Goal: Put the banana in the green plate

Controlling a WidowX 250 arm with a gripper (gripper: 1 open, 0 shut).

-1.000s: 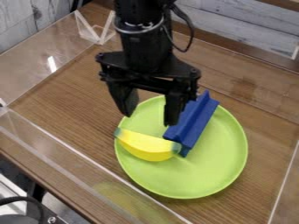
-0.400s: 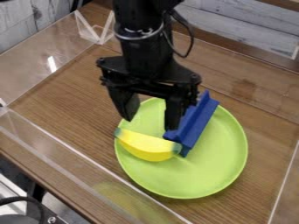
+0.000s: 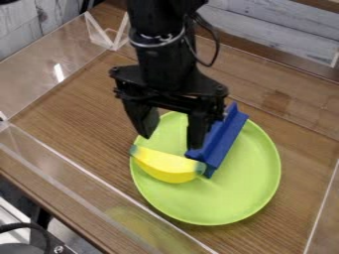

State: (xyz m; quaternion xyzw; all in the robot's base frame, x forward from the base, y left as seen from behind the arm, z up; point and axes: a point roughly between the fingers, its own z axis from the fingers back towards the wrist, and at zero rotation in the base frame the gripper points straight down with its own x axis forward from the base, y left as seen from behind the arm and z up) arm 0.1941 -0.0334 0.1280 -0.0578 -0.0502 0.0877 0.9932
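Banana [image 3: 165, 165] lies inside plate [image 3: 252, 184], at its left rim, touching blue block [image 3: 219, 137] leaning beside it. Gripper [image 3: 169, 129] hangs just above, jaws spread wide, grasping nothing. Plate sits on wooden bench [image 3: 79, 99].

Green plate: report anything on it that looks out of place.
The blue block lies on the green plate, propped at a tilt beside the banana. Only the banana belongs there. The open gripper hangs above both, holding nothing.
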